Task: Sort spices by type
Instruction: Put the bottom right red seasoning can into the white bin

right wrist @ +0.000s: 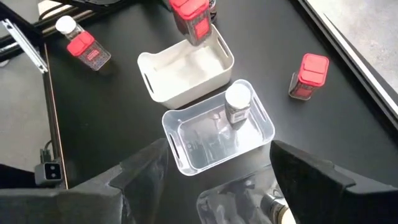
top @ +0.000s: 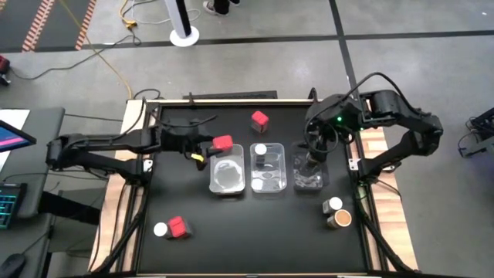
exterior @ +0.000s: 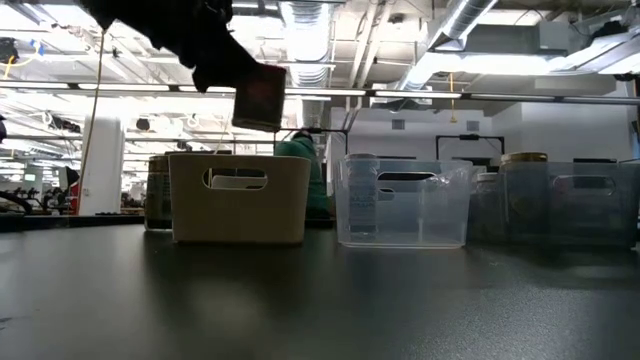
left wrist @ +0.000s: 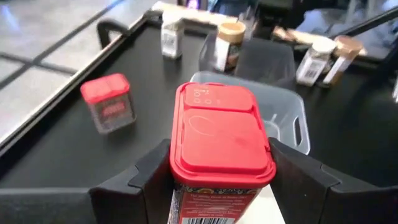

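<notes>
A black table (top: 255, 239) is seen from above, ringed by grey floor. Toward 8 o'clock, a white-lidded jar (top: 160, 228) and a red box (top: 178, 227) are set touching. The left gripper (top: 207, 148) is clamped on a red-lidded spice box (top: 222, 143), held in the air at the white tray's (top: 228, 176) 11 o'clock corner. Another red box (top: 260, 119) is placed at 12 o'clock. A white-lidded jar (top: 261, 151) is stood inside the middle clear tray (top: 268, 179). The right gripper (top: 312, 158) is held with fingers apart above the right clear tray (top: 309, 179). Two jars (top: 336, 213) are left near 4 o'clock.
</notes>
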Robot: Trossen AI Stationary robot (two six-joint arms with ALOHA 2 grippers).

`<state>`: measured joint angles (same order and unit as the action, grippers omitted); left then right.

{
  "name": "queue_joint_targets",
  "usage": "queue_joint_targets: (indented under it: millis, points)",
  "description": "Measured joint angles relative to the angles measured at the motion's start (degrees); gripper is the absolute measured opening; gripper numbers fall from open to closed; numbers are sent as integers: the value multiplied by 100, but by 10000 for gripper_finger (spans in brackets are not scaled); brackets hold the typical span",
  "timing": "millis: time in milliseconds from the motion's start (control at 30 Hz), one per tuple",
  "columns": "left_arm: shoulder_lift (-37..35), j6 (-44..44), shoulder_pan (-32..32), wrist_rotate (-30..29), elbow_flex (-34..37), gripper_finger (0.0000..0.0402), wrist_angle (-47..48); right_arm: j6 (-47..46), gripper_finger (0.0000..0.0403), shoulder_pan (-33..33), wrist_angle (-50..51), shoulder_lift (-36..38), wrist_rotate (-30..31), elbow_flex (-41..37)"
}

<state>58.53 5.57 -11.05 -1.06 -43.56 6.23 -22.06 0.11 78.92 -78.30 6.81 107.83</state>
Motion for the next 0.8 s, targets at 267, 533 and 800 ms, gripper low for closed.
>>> queue_joint_targets:
  millis: [267, 533, 800]
  points:
    - [243, -433, 2, 265, 764, 217, -920, -2, 311, 31, -11, -2, 0, 0]
    - [603, -1172, -1, 681, 1012, 217, -1385, -2, 311, 31, -11, -4, 0, 0]
    - [1260, -1151, -154, 871, 1016, 217, -1721, 0, 311, 31, -11, -4, 0, 0]
